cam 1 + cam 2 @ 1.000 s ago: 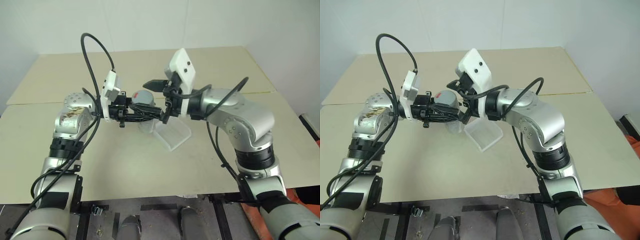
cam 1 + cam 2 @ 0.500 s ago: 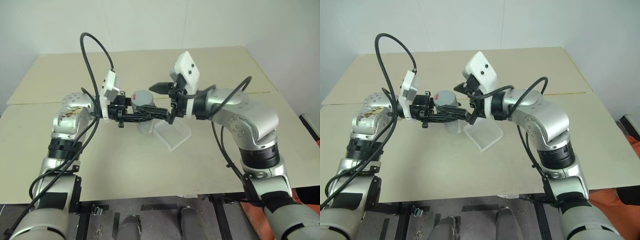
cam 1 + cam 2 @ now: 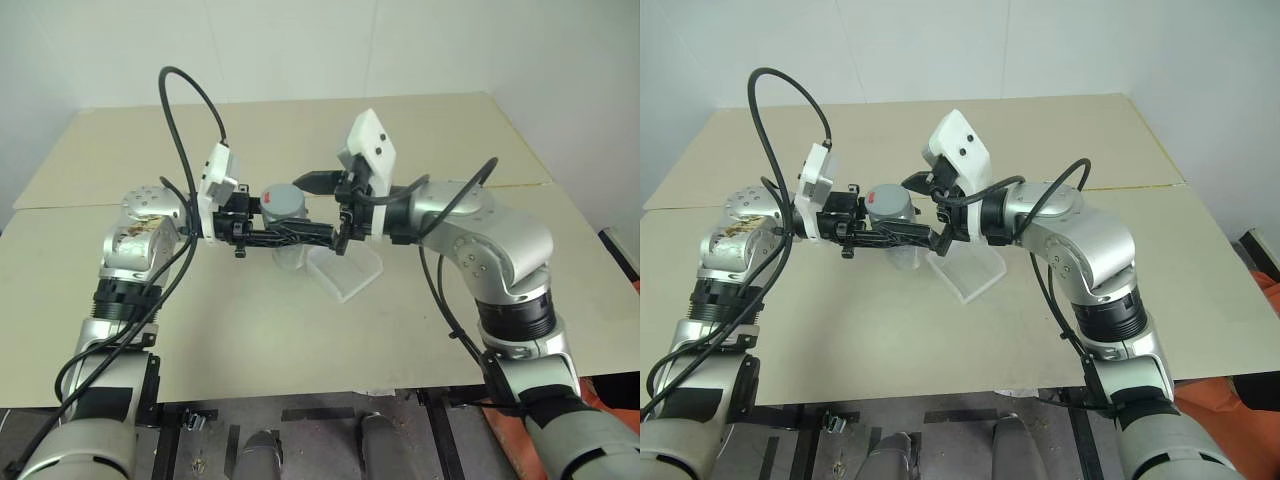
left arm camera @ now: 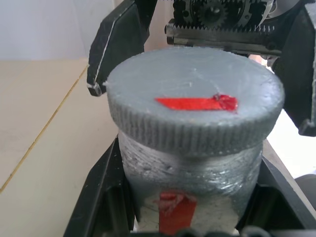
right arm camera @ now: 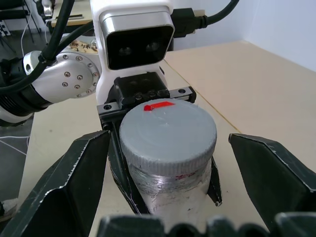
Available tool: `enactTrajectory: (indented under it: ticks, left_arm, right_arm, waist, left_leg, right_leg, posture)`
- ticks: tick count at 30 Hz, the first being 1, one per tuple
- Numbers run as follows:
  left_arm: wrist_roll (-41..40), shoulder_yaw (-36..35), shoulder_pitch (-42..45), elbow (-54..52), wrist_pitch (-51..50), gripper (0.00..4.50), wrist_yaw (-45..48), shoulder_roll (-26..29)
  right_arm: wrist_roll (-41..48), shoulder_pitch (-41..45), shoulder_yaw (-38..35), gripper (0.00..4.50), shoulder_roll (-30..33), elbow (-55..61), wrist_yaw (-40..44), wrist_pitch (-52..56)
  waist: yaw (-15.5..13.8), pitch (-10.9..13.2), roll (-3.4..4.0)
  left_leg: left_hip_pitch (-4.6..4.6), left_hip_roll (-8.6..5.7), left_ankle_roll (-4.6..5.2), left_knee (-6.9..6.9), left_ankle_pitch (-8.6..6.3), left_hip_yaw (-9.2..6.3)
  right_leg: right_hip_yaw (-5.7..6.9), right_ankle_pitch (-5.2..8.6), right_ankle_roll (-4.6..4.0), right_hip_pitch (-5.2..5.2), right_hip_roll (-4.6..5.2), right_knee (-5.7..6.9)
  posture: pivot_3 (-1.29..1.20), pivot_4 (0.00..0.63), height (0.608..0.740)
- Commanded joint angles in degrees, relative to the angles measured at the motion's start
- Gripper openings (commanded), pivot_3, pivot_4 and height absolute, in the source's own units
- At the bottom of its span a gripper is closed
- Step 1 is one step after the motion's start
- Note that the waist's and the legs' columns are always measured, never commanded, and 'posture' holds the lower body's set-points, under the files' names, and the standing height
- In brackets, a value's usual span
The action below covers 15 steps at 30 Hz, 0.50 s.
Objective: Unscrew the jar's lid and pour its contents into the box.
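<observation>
Jar point(image 3: 287, 245) sits near the centre of the head views, held upright above the surface point(image 3: 300, 330) by the left tool point(image 3: 300, 236), whose two black fingers are clamped on its silvery body just under the lid point(image 3: 284, 200). That grey, ribbed lid with its red mark is on the jar. Over the last second the right tool point(image 3: 923, 208) has shifted only slightly, down and a little to the right, and sits no closer around the lid, one finger behind it and one in front; the right wrist view shows these fingers spread wide on either side of the lid, with a gap on both sides, touching nothing. This suggests the unscrewing grip is lined up but not yet taken: the fingers would have to close on the ribbed edge before any twist. Box point(image 3: 345, 270), a clear shallow tray, lies on the surface just below and right of the jar, partly under the right wrist. Contents cannot be made out. All around, the pale surface has plenty of bare room, with its near edge low in the frame, well apart from the jar and box.
</observation>
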<state>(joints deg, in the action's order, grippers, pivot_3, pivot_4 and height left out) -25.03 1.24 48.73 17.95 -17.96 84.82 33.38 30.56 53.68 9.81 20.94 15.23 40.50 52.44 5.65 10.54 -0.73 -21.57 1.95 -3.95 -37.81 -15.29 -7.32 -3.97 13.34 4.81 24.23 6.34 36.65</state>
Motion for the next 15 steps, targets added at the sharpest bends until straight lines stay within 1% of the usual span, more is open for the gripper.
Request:
enactTrajectory:
  ticks: [1, 15]
  left_arm:
    - [-1.51, -0.90, 0.28, -2.41, -0.59, 2.00, 0.34, 0.54]
    - [-1.97, -0.86, -0.34, -3.36, -1.11, 2.00, 0.29, 0.59]
  right_arm:
    - [0.29, 2.02, -1.56, 4.46, -0.34, 1.42, -0.09, -1.83]
    - [-0.48, 3.66, -0.44, 4.46, -2.44, -0.49, -0.10, -2.15]
  waist:
    - [0.00, 0.00, 0.00]
    - [0.06, 0.00, 0.00]
  left_leg:
    - [0.00, 0.00, 0.00, 0.00, 0.00, 0.00]
    - [0.00, 0.00, 0.00, 0.00, 0.00, 0.01]
  right_leg:
    - [0.00, 0.00, 0.00, 0.00, 0.00, 0.00]
    - [0.00, 0.00, 0.00, 0.00, 0.00, 0.00]
  posture:
    - [0.00, 0.150, 0.740]
    - [0.00, 0.150, 0.740]
